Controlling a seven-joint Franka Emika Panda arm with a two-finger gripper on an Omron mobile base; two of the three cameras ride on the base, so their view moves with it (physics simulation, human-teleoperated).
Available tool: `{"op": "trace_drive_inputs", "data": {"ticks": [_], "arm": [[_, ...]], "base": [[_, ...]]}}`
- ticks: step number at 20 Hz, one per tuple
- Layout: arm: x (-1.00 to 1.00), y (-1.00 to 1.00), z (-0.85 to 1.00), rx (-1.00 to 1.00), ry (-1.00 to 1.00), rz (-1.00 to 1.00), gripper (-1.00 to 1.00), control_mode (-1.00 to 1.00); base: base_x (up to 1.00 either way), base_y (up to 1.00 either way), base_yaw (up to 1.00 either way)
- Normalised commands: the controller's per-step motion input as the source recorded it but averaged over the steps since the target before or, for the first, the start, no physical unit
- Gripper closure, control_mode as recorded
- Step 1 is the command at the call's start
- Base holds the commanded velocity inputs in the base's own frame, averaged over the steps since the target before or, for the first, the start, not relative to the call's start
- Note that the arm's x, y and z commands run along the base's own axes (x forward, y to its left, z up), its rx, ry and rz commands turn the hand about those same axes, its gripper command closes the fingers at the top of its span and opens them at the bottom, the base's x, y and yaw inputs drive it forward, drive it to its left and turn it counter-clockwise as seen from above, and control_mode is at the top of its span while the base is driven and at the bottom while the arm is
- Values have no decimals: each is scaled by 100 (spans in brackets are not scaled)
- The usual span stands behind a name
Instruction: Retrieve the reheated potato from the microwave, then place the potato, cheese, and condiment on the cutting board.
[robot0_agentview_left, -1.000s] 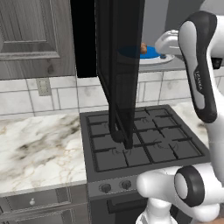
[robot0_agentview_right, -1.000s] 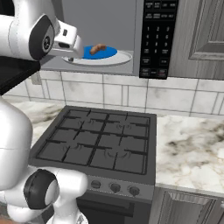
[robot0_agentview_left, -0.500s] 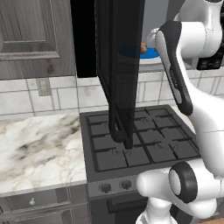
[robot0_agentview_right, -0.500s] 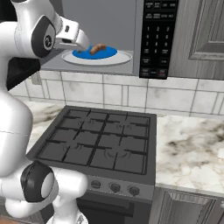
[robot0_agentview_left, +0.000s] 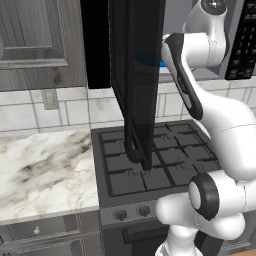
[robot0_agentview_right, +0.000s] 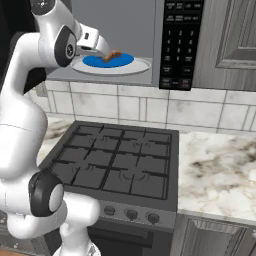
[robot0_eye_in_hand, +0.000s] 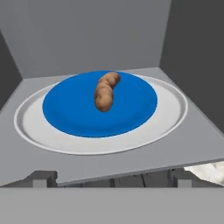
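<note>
The microwave stands open, its dark door swung out over the stove. Inside, the tan-brown potato lies on a blue plate, which rests on the white turntable. My gripper is open at the mouth of the cavity, a short way in front of the potato, with nothing between its fingertips. From the right base view the gripper sits just left of the potato, above the plate. The cheese, condiment and cutting board are out of view.
A black gas stove lies below the microwave, with marble counter on its right and left. Grey cabinets hang beside the microwave. The open door blocks much of the left base view.
The arm has reached forward and to the right, bringing the open gripper from the cavity's left edge to just beside the potato. The potato and plate have not moved.
</note>
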Motion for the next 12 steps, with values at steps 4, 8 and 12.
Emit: {"op": "trace_drive_inputs", "data": {"ticks": [4,8,12], "arm": [[68,-4,-1,0,0,0,-100,-100],[64,-6,-5,0,0,0,-100,-100],[64,-9,-13,0,0,0,-100,-100]], "base": [[0,0,0],[0,0,0],[0,0,0]]}}
